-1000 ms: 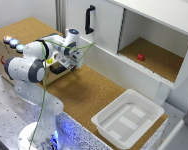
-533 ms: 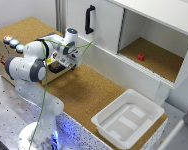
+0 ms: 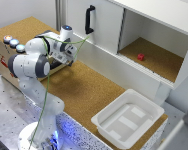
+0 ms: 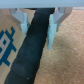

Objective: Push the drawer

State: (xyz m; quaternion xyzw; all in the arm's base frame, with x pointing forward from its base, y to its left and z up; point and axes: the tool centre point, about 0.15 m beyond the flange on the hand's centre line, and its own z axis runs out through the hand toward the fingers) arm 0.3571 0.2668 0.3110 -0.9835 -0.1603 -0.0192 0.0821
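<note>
The light-brown box (image 3: 5, 56) stands at the exterior view's left, with three coloured round buttons (image 3: 14, 43) on top. Its drawer (image 3: 56, 64) shows as a light wood front with a black handle by my hand; my arm hides most of it. My gripper (image 3: 65, 54) is low at the box's front, against the drawer. In the wrist view my gripper (image 4: 39, 22) is closed on something. Its pale fingers (image 4: 21, 20) stand on either side of a dark band (image 4: 34, 52), which is the drawer's handle. Tan wood with blue print (image 4: 6, 47) lies beside that band.
A big white cabinet (image 3: 106, 30) with a black handle (image 3: 88, 19) stands behind, its open bay holding a small red thing (image 3: 141, 57). A white plastic tub (image 3: 128, 118) sits on the cork table (image 3: 89, 90) at the exterior view's right.
My gripper has edged slightly toward the box front. The drawer looks a little further in, but the difference is small.
</note>
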